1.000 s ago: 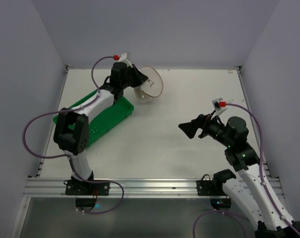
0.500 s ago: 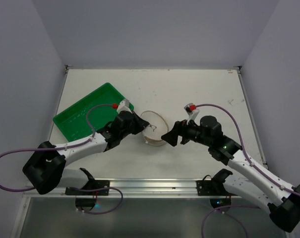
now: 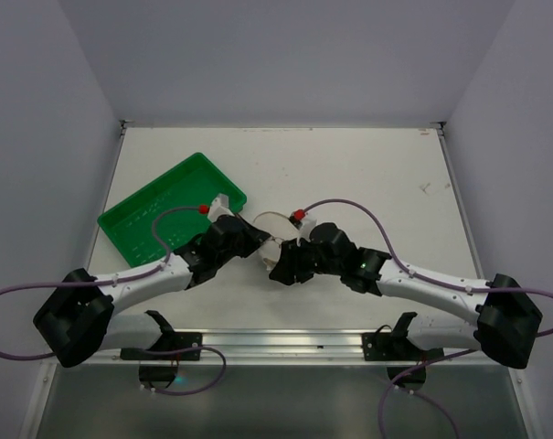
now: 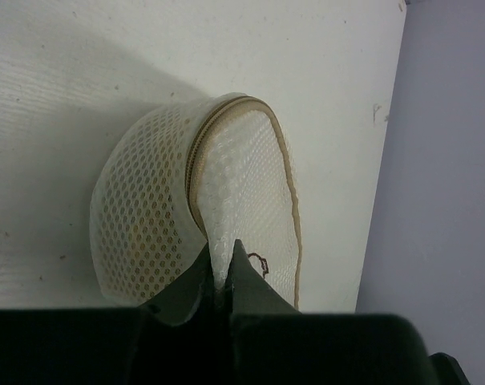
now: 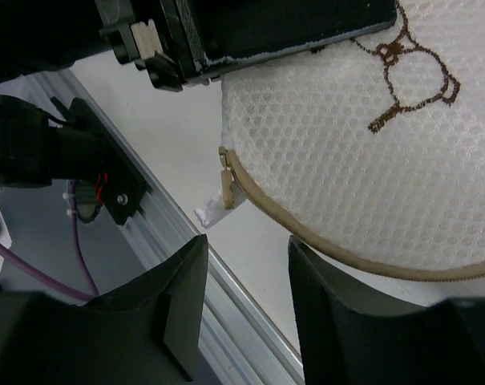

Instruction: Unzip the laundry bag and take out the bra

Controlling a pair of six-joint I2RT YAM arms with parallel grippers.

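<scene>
The laundry bag, a round off-white mesh case with a tan rim zip, is held up on edge near the table's front middle. My left gripper is shut on a fold of its mesh. The bag's face carries a small dark bra drawing. The zip pull with a white tab hangs at the rim. My right gripper stands open just short of the pull, with nothing between its fingers, and one finger lies under the rim. The bra is hidden.
A green rectangular tray lies at the left, behind my left arm. The aluminium rail at the table's front edge runs in front of my right gripper. Both arms stretch toward the middle and nearly meet at the bag.
My left arm carried the bag from beside the tray to the front middle. My right arm swung left to the bag's rim, and its jaws narrowed.
</scene>
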